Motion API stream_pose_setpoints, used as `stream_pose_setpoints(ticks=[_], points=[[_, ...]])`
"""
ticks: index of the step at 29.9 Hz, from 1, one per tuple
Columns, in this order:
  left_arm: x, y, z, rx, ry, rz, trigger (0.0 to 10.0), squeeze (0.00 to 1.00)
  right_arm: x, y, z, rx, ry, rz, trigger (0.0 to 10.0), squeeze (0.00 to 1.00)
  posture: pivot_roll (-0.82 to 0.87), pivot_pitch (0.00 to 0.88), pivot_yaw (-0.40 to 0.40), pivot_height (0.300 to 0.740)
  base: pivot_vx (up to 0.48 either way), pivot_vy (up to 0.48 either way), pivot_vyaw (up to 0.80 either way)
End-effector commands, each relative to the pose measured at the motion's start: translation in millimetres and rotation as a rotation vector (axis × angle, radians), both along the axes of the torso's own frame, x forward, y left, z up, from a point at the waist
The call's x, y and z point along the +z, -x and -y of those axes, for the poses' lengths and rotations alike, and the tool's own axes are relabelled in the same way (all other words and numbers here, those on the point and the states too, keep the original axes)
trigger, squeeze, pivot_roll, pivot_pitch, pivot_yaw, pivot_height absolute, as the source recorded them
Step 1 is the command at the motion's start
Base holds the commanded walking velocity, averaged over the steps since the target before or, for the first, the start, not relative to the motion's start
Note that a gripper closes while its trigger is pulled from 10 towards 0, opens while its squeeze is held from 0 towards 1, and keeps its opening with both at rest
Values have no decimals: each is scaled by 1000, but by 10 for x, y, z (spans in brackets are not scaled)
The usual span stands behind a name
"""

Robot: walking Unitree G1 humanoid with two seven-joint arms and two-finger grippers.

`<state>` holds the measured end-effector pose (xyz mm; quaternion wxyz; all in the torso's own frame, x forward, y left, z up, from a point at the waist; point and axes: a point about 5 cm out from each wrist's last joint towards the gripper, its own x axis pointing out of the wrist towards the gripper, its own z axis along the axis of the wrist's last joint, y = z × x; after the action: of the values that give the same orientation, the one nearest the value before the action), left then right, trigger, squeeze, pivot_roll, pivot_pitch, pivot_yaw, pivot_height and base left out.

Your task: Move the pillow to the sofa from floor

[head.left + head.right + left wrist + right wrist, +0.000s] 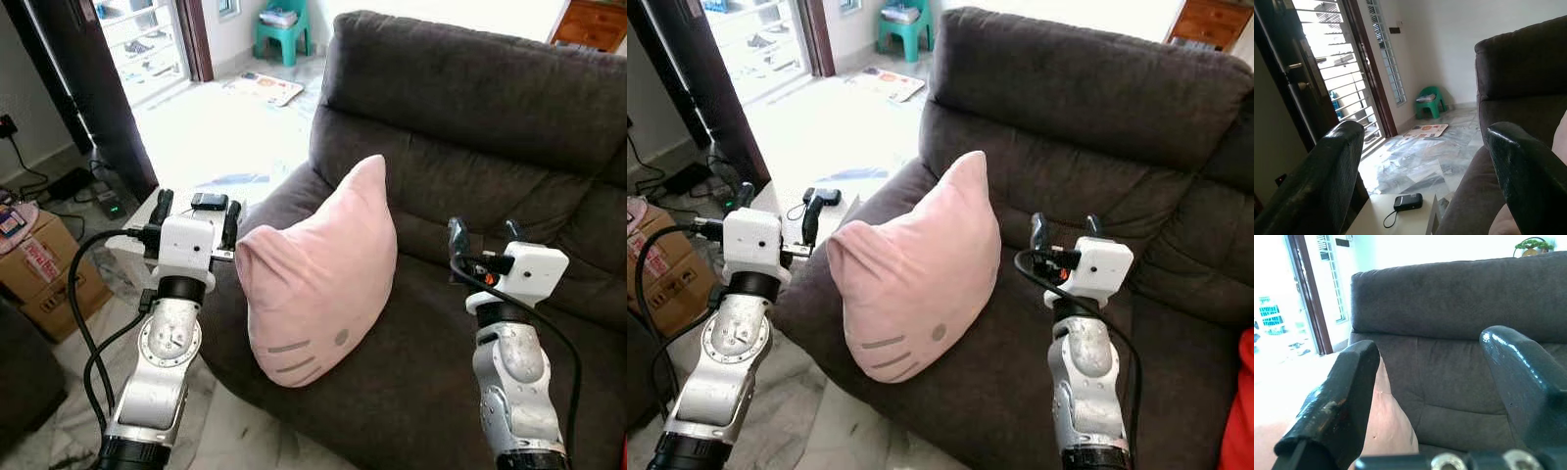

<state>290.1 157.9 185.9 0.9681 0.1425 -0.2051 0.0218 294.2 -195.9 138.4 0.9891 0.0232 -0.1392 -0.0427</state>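
Note:
A pink cat-face pillow [318,276] stands upright on the seat of the dark brown sofa [470,117], leaning near its left armrest. My left gripper [196,211] hovers open just left of the pillow, above the small white side table, its fingers [1312,181] apart with nothing between them. To the pillow's right, over the seat cushion, my right gripper [485,235] is open and clear of the pillow. A pink edge of the pillow [1388,426] lies beside the right gripper's fingers [1337,401].
A small white side table [147,211] with a black device [209,202] stands left of the sofa. Cardboard boxes [44,274] and cables lie on the floor at left. A green stool [281,31] and a mat [263,88] sit by the barred door [1327,63].

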Motion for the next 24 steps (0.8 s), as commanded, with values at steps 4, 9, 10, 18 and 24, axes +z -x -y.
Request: stream_pose_setpoints(ticks=[4, 9, 10, 18, 24], points=[[-38, -4, -19, -1, -18, -6, 10000, 0, 68, -8, 6, -10, -9, 35, 10000, 0, -21, 13, -25, 740, 0, 0, 0], [-28, -24, -19, -3, -20, -5, 10000, 0, 74, -19, -14, -9, -12, 38, 10000, 0, -22, 19, -22, 740, 0, 0, 0], [-28, -26, -18, -3, -19, -5, 10000, 0, 75, -21, -15, -9, -11, 38, 10000, 0, -22, 19, -22, 740, 0, 0, 0], [-34, -46, -4, -7, -18, -6, 10000, 0, 97, -35, -7, -13, -1, 42, 10000, 0, -23, 40, -25, 740, 0, 0, 0], [-31, -51, -15, -2, -19, -3, 10000, 0, 110, -48, -1, -16, -2, 46, 10000, 0, -17, 53, -29, 740, -125, 0, 0]])
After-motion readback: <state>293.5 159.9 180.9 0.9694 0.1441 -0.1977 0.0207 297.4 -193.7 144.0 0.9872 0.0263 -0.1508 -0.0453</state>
